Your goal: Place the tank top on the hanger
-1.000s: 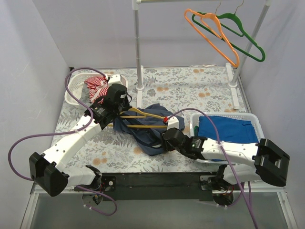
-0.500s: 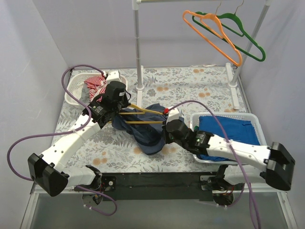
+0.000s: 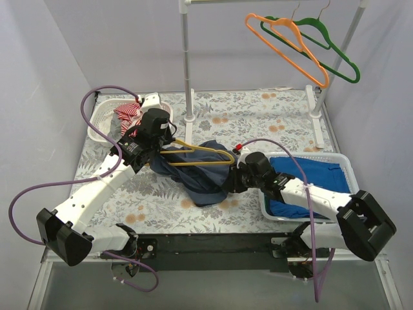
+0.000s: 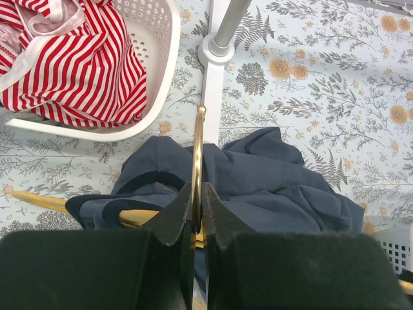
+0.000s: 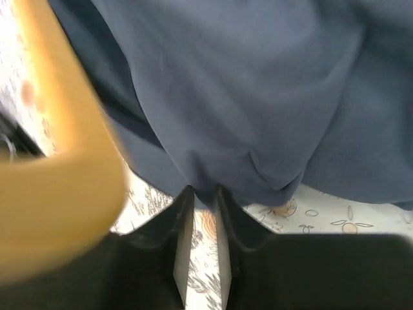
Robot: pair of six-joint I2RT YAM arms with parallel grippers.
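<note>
**Tank top partly threaded, left gripper holding**

The left gripper (image 4: 198,223) gripped the yellow hanger (image 3: 197,155) by its hook, fingers pressed tight on it. The right gripper (image 5: 200,194) was empty, close to the tank top (image 3: 200,171), which lay mid-table, draped over the hanger. The step would likely go best with the left keeping the hanger steady while the right drew cloth over the far shoulder without dropping its fold. Since a second earlier, the right gripper had stayed in about the same place.

Bare table (image 3: 271,123) is free at upper centre-right. Obstructions: rack post (image 3: 188,77) upper centre, white basket (image 3: 94,129) upper left, second basket (image 3: 329,155) lower right, tank top (image 3: 203,177) centre.
</note>
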